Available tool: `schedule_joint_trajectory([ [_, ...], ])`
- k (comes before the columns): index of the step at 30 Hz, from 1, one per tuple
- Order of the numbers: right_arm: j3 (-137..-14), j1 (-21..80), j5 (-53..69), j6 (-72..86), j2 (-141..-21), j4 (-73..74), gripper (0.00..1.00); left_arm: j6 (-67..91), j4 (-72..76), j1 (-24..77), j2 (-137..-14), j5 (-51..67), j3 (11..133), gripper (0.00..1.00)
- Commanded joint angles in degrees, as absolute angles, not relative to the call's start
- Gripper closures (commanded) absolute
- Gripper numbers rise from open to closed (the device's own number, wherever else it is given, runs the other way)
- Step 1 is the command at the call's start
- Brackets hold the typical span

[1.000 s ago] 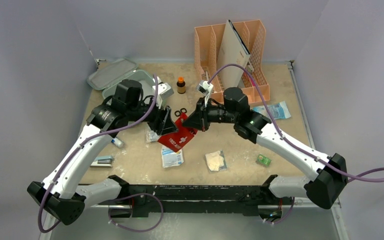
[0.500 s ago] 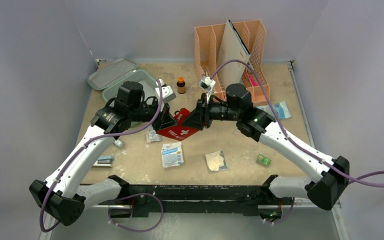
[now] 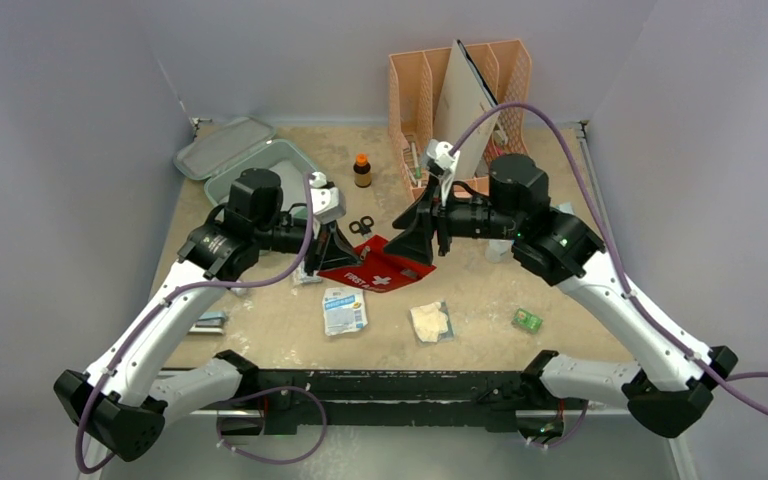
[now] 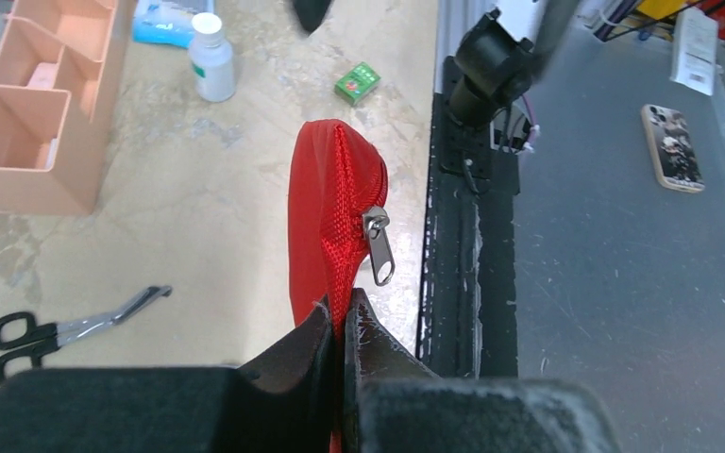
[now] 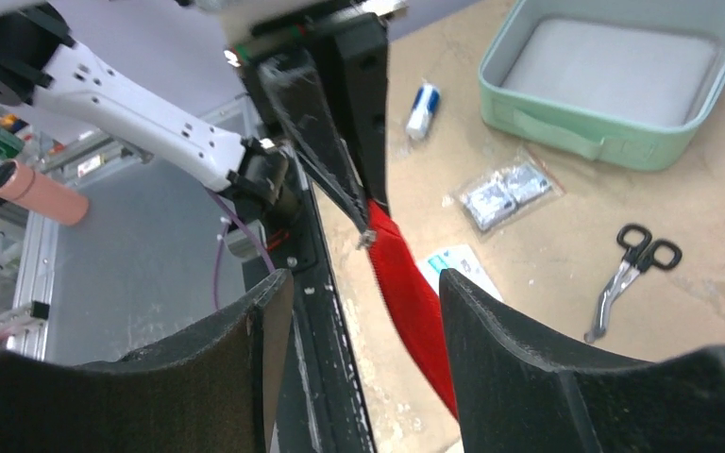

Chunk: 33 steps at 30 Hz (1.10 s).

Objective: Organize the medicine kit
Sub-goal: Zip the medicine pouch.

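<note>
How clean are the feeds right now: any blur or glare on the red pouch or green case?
Top view: even soft light, faint shadows, red pouch readable, no glare. Left wrist: pouch and zipper pull crisp, the jaws at the bottom edge blurred from closeness. Right wrist: dark jaws soft in the foreground, green case clear, no glare.

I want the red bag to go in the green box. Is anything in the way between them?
Nothing tall that I can see. The left gripper pinches the red pouch at one end. Between it and the open medicine kit only small things lie flat, like the scissors and the foil pill packs beside the kit's near wall. A lifted pouch would probably pass over them.
</note>
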State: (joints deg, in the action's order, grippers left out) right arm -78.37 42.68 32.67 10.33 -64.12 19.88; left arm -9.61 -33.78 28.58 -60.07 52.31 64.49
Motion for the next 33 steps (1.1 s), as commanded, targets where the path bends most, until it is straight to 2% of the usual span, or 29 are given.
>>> schedule_joint_trajectory([
  [1,-78.93,42.2,33.62,5.58,-66.53,24.59,0.39,-11.69,-30.86,28.47,-59.32,59.05,63.97,1.0],
  [8,-76.61,41.97,34.7,3.61,-67.95,23.39,0.4,-12.51,-30.47,28.48,-59.47,60.12,63.44,1.0],
  [11,-76.48,41.92,37.34,4.17,-69.15,22.08,0.58,-11.75,-30.67,28.48,-59.89,59.28,63.76,1.0],
  [13,-76.44,41.92,38.09,5.05,-70.05,21.6,0.64,-9.98,-29.87,28.48,-59.69,57.5,63.49,1.0],
  [15,-75.72,41.92,38.53,6.72,-70.52,20.34,0.64,-6.52,-27.36,28.47,-59.04,54.55,62.58,1.0],
  [17,-75.31,41.92,39.83,7.48,-70.9,19.9,0.57,-3.81,-25.47,28.48,-58.25,52.23,61.81,1.0],
  [19,-74.94,41.92,40.51,8.18,-70.97,19.51,0.55,-1.29,-24.19,28.48,-57.8,49.34,61.36,1.0],
  [23,-74.39,41.92,42.26,9.12,-71.44,17.88,0.57,3.03,-22.43,28.48,-57.42,46.48,61.15,1.0],
  [27,-73.86,41.92,41.14,9.31,-72.41,17.01,0.54,5.49,-19.71,28.47,-56.77,47.27,60.19,1.0],
  [33,-72.38,41.92,36.76,8.23,-73.42,15.02,0.61,7.28,-17.7,28.48,-55.22,47.35,58.62,1.0],
])
